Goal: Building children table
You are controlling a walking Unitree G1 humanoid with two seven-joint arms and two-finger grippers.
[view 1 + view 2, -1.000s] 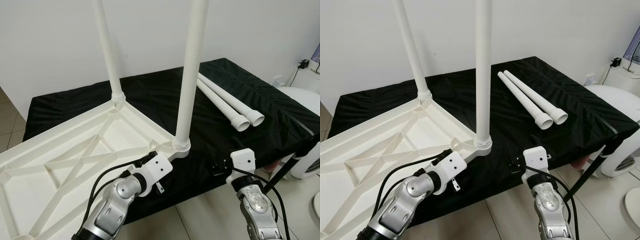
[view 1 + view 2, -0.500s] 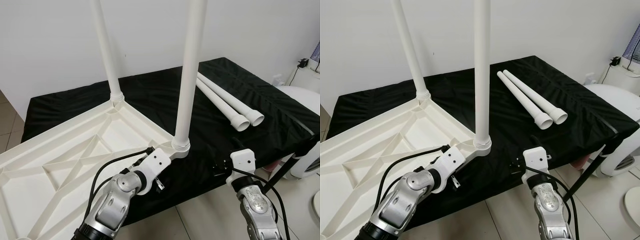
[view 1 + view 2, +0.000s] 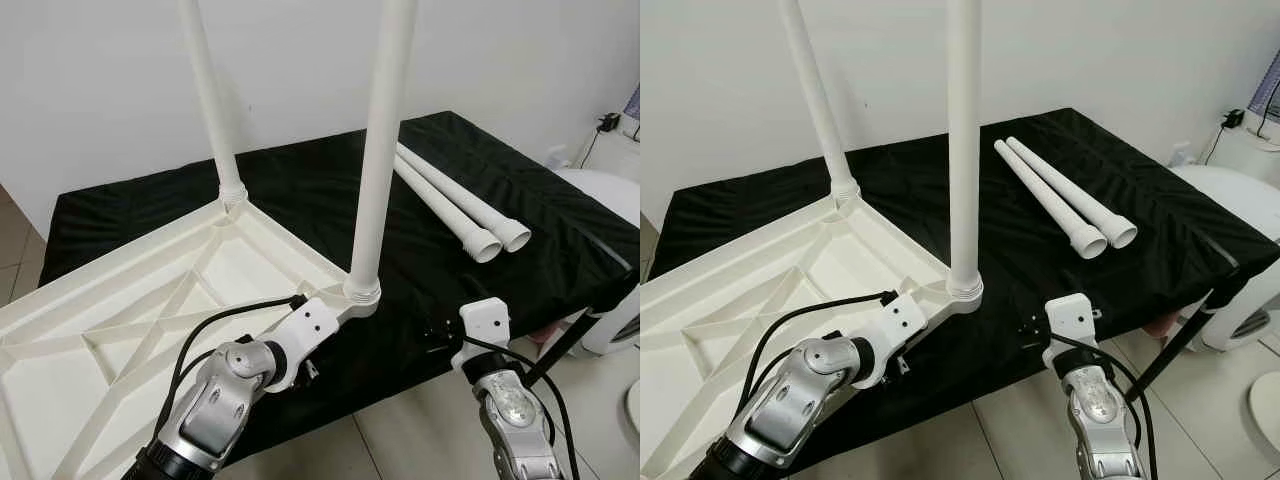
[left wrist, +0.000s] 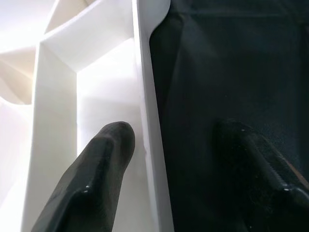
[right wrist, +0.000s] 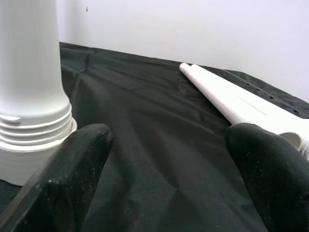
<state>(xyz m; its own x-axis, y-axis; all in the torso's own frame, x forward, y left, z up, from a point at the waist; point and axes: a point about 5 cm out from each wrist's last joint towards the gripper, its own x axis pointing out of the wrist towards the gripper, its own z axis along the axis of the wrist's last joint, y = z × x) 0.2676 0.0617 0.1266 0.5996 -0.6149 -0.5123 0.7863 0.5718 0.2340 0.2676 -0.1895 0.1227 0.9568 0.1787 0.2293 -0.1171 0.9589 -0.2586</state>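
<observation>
A white plastic tabletop (image 3: 120, 300) lies upside down on a black-covered surface (image 3: 300, 185). Two white legs stand screwed into it: the near leg (image 3: 383, 150) at the front corner, the far leg (image 3: 210, 100) at the back corner. Two loose legs (image 3: 455, 200) lie side by side on the black cover to the right. My left gripper (image 4: 178, 135) is open and straddles the tabletop's near rim (image 4: 149, 121) just left of the near leg; one finger is inside the rim, the other over the cover. My right gripper (image 5: 169, 140) is open at the front edge, facing the near leg's base (image 5: 34, 116).
The black cover's front edge (image 3: 400, 375) drops to a tiled floor (image 3: 410, 440). A white rounded appliance (image 3: 610, 215) and a slanted black strut (image 3: 570, 340) stand at the right. A white wall is close behind.
My left wrist has turned at the tabletop's near rim. The right arm has held still.
</observation>
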